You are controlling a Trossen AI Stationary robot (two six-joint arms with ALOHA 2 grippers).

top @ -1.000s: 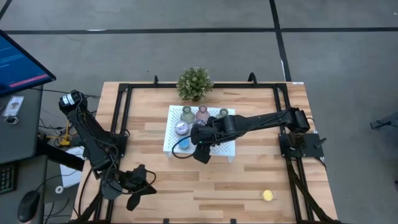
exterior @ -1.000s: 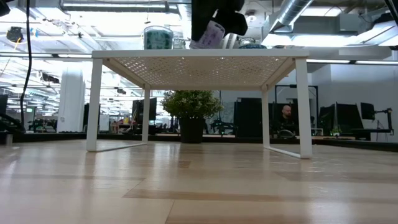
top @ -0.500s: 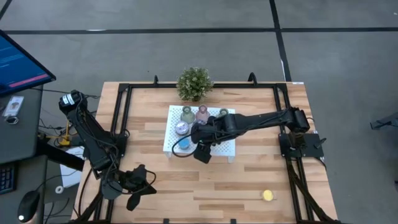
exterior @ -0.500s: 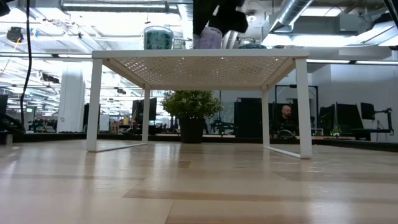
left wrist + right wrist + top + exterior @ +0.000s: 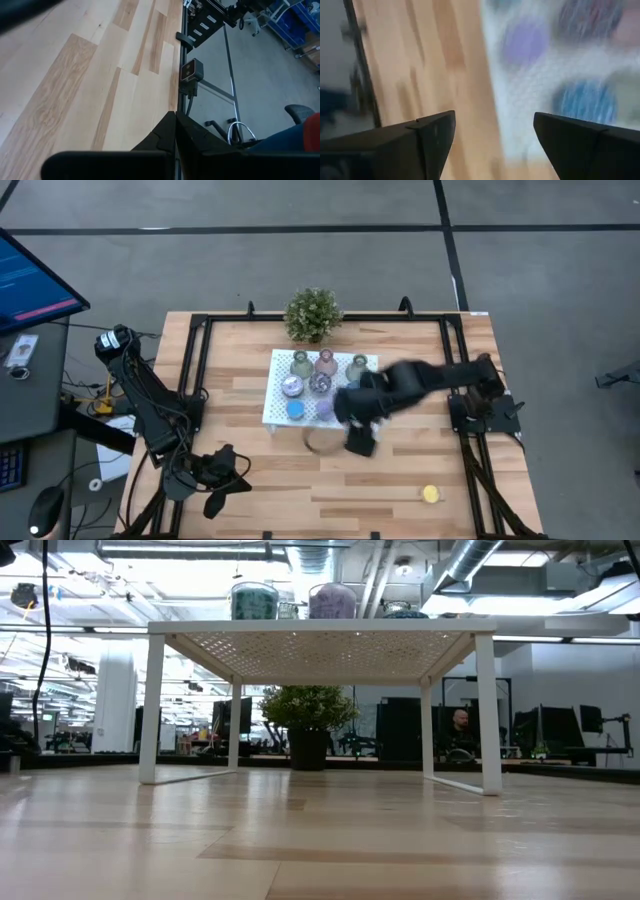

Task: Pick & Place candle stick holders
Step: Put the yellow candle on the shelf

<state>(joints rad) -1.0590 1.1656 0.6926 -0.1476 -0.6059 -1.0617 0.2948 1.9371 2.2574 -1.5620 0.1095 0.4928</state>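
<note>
We look down on a pale wooden plank tabletop (image 5: 250, 470) edged by a black metal frame. Near its middle stands a white perforated rectangular tray (image 5: 272, 405) raised on thin legs; in the low view its mesh top (image 5: 320, 645) sits on four slim white posts. At the far edge behind it is a bushy green potted plant (image 5: 313, 314).

On the tray rest the candle stick holders. Along the far row are a dull green bulbous vase shape (image 5: 300, 364), a pink-brown bulbous vase shape (image 5: 325, 363) and another dull green vase shape (image 5: 359, 367). Nearer the front are a lilac round puck (image 5: 291, 386), a speckled dark puck (image 5: 319, 384), a blue round puck (image 5: 296, 410) and a soft purple round puck (image 5: 325, 409). In the low view a teal speckled puck (image 5: 254, 600) and a lilac speckled puck (image 5: 332, 601) stand on the tray's top. One yellow round puck (image 5: 430, 494) lies alone on the bare wood near the front right corner, well apart from the tray.

The right claw (image 5: 360, 442) hangs just beside the tray's right front corner; its wrist view shows its two dark fingers (image 5: 427, 137) spread wide with nothing between them.

The left claw (image 5: 222, 492) rests at the front left corner, its fingers (image 5: 170, 135) pressed together, empty.
</note>
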